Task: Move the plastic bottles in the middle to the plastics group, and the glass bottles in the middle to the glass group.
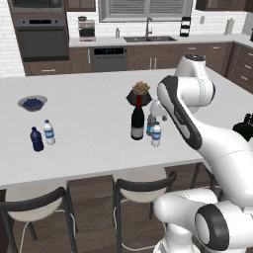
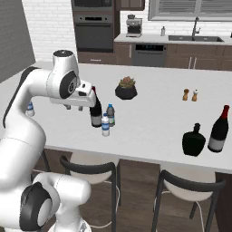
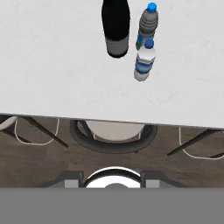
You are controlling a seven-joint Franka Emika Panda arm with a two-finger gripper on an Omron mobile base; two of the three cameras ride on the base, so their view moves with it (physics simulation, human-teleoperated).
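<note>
Dark glass wine bottle (image 1: 138,123) beside two ribbed plastic bottles (image 1: 156,134) on smooth white counter (image 1: 89,143); hand state unclear.

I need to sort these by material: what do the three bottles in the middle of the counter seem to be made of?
The wine bottle looks like dark, glossy glass: tall, red foil neck, pale label. The clear bottle looks like thin see-through plastic with a blue label. The grey-blue bottle behind it seems tinted plastic, ribbed, with a blue cap; the render leaves this open.
</note>
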